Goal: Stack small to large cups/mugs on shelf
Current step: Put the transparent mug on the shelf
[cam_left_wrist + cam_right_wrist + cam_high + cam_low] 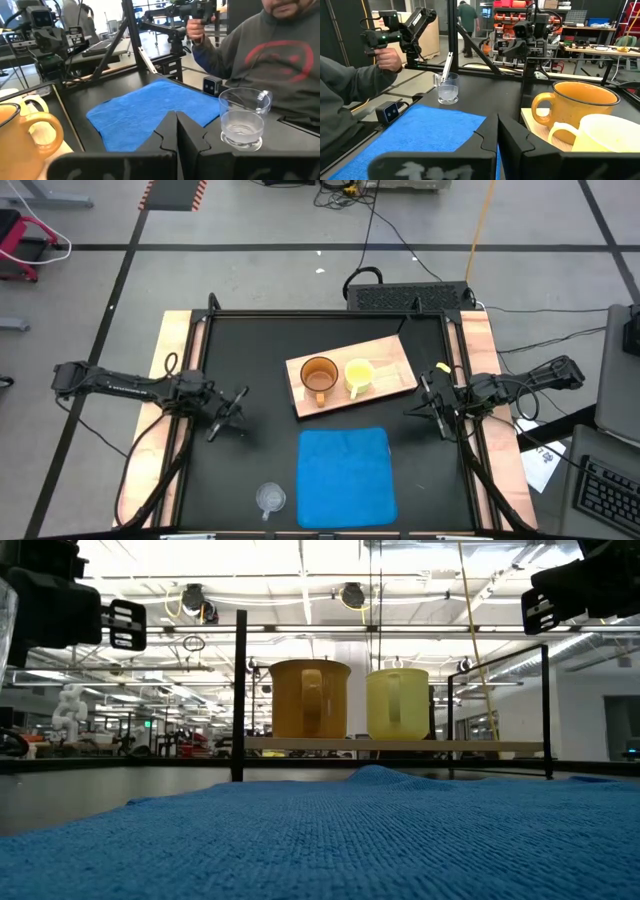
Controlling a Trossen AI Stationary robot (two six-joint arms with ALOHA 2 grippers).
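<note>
The left gripper [232, 412] hangs with its fingers pressed together, holding nothing; the small clear cup [270, 498] stands beyond it toward the table's near edge, beside the blue mat [346, 477]. To the gripper's right the amber mug [319, 374] and yellow mug [358, 374] sit side by side on the shelf [392, 352]; the right gripper [432, 407], also closed and empty, waits just past them. I'd open the left fingers wide before reaching, and grip the cup gently by its wall, keeping it upright.
</note>
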